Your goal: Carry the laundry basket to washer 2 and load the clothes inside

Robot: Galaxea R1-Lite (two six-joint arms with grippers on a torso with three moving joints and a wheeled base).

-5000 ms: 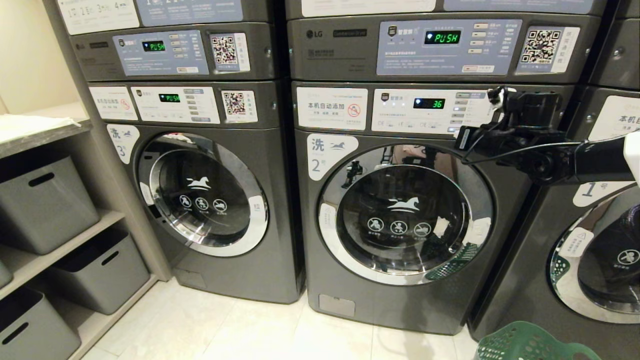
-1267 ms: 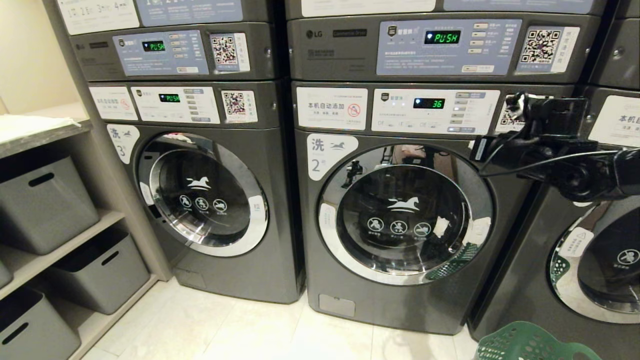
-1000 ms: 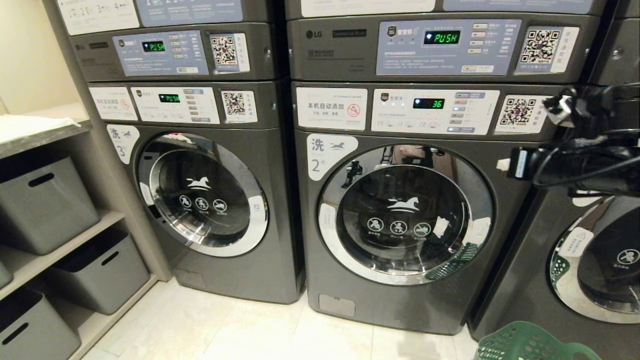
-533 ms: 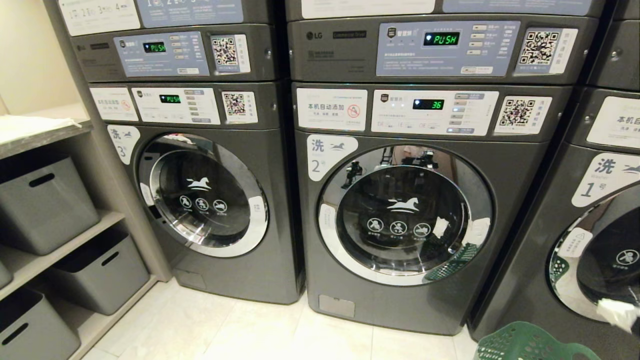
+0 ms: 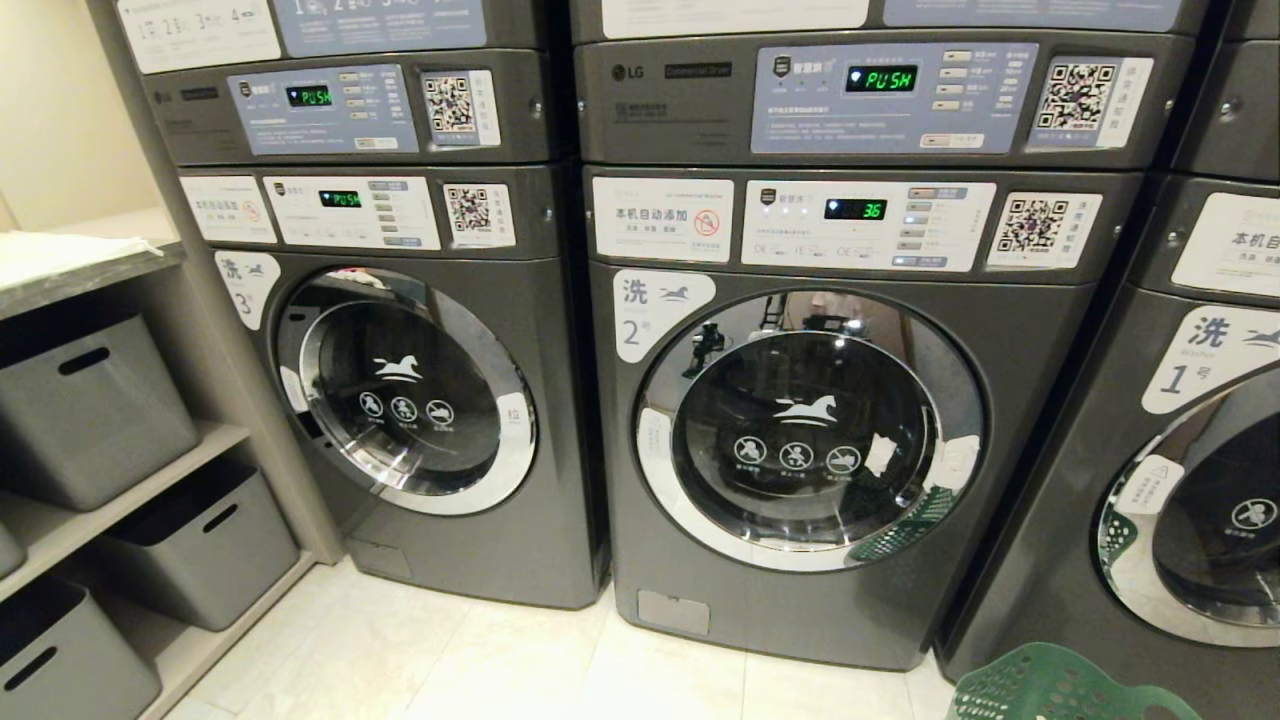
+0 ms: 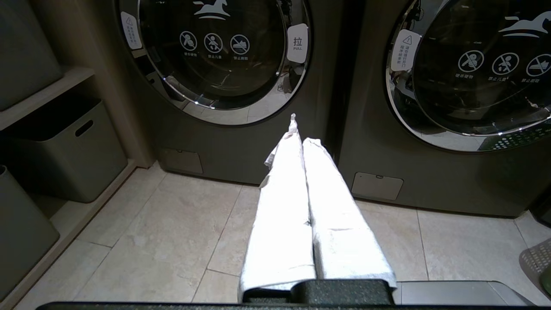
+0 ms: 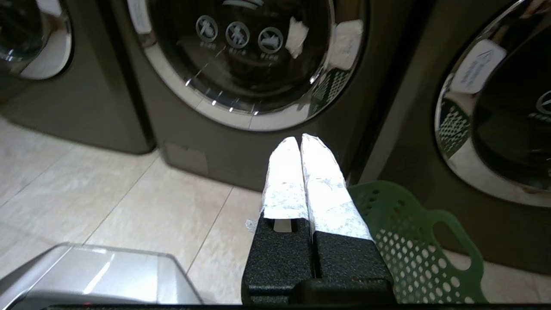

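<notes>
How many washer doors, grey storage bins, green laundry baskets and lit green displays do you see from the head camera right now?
Washer doors: 3, on washer 3, washer 2, washer 1
Grey storage bins: 3
Green laundry baskets: 1
Lit green displays: 4
Total: 11
</notes>
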